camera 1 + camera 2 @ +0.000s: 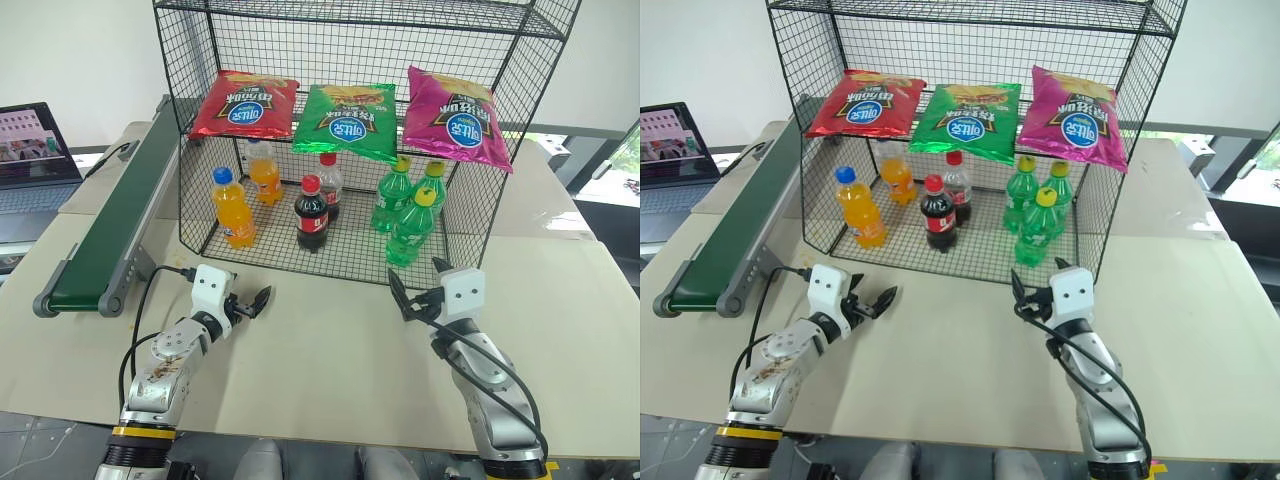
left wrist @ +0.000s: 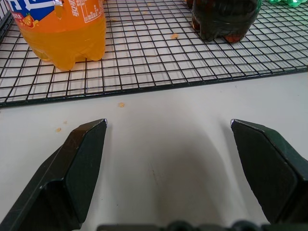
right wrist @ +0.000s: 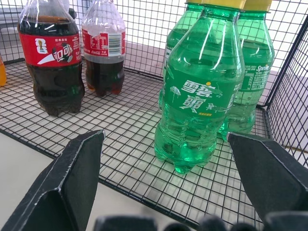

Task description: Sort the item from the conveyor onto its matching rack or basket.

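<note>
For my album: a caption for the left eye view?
Two open pincers before a rack of chip bags and bottles.

Your left gripper [image 1: 252, 303] and right gripper [image 1: 415, 297] sit side by side over the counter [image 1: 330, 350], just before the front edge of the rack [image 1: 350, 120]. Ahead of your left gripper, on the rack's floor, stand the orange soda bottles [image 1: 232, 208]; the cola bottles [image 1: 312, 213] stand ahead between both grippers, and the lemon-lime bottles [image 1: 410, 225] stand straight ahead of your right one. Above them, on the slanted shelf, the chip bag [image 1: 347, 120] lies between two other bags [image 1: 245, 104]. The conveyor [image 1: 110, 235] runs along the counter to the left of your left gripper, a laptop [image 1: 35, 145] beyond it.
</note>
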Tool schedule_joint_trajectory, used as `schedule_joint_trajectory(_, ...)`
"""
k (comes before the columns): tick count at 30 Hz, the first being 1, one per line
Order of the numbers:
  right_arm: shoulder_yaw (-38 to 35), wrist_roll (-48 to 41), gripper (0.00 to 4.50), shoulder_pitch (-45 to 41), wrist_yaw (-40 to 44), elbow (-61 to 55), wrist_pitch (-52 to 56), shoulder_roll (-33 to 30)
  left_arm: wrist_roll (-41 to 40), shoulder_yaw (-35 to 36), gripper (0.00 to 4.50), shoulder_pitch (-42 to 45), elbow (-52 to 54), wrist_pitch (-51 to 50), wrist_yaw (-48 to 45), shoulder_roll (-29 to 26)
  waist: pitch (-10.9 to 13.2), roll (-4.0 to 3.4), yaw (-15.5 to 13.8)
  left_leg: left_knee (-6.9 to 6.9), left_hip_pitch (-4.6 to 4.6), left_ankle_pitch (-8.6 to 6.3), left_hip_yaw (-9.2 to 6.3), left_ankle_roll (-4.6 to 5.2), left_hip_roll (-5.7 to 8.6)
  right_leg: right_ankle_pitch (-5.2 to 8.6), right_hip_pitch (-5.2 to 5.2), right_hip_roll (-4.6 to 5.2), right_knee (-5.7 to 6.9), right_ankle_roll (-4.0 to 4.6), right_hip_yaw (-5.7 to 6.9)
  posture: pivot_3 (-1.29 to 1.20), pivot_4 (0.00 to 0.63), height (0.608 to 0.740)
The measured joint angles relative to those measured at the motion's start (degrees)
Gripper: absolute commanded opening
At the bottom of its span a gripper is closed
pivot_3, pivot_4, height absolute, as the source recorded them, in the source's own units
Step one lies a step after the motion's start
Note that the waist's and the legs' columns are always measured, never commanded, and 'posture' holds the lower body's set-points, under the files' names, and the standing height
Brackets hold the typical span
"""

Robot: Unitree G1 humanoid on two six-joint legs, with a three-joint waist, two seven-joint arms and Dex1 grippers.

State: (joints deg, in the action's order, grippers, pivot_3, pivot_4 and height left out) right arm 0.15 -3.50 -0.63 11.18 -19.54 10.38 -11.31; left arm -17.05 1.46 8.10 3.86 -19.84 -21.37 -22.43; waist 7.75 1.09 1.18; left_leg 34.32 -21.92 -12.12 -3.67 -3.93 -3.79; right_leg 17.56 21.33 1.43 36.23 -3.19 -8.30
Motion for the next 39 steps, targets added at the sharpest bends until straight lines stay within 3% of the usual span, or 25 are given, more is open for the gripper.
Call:
schedule_joint_trajectory(22,0.5,-0.1,4.50,0.1,2.6,-1.2,0.1,-0.9,-1.4,4.8,4.38,-2.3,4.3,-3.4,-0.4,1.2,0.0,-0.02,0.0,0.14,0.02,-0.01,-0.02,0.03,0.00,0.00,-0.04,0.00,0.10,0.00,0.01,0.00,0.150,0.740)
schedule_joint_trajectory(28,0.5,-0.1,4.50,-0.6,2.5,-1.1,0.1,-0.5,5.8,3.8,4.38,-2.1,4.1,3.0,2.9,1.1,0.0,-0.02,-0.1,0.16,0.01,-0.02,-0.02,0.04,0.00,0.00,-0.04,0.00,0.10,0.00,0.01,0.00,0.150,0.740)
schedule_joint_trajectory(39,0.6,0.0,4.50,-0.7,2.4,-0.8,0.0,0.3,3.5,4.1,4.38,-2.1,3.7,3.4,-1.9,1.1,0.0,-0.02,0.0,0.19,0.01,-0.03,-0.02,0.05,0.00,0.00,-0.05,-0.01,0.12,0.00,0.01,0.00,0.150,0.740)
